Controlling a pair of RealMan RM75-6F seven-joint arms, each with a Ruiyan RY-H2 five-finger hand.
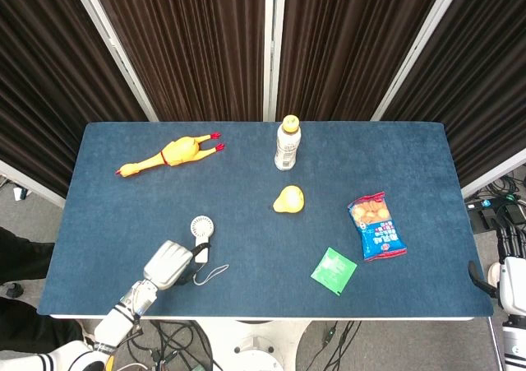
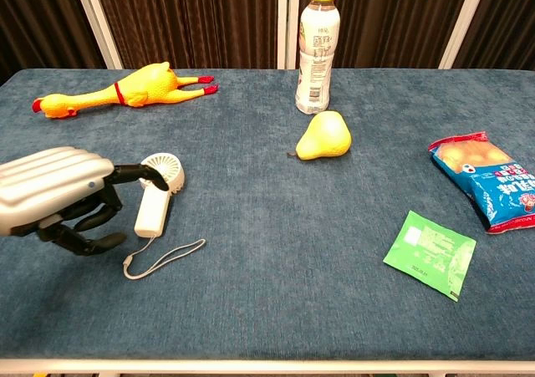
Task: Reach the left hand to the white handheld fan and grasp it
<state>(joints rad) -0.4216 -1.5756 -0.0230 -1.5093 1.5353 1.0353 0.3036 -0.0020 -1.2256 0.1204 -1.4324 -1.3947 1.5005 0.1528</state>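
Observation:
The white handheld fan (image 1: 200, 233) (image 2: 159, 190) lies flat on the blue table, round head away from me, its cord loop (image 2: 163, 257) trailing toward the front edge. My left hand (image 1: 168, 265) (image 2: 58, 195) hovers just left of the fan's handle, fingers spread and curved toward it, holding nothing. In the chest view its dark fingertips (image 2: 149, 175) come up against the fan's head; contact is unclear. My right hand (image 1: 503, 280) sits off the table's right front corner, only partly visible.
A yellow rubber chicken (image 1: 171, 154) lies at the back left. A bottle (image 1: 286, 143) stands at the back centre with a yellow pear (image 1: 288, 199) in front of it. A snack bag (image 1: 376, 225) and a green packet (image 1: 334, 270) lie to the right.

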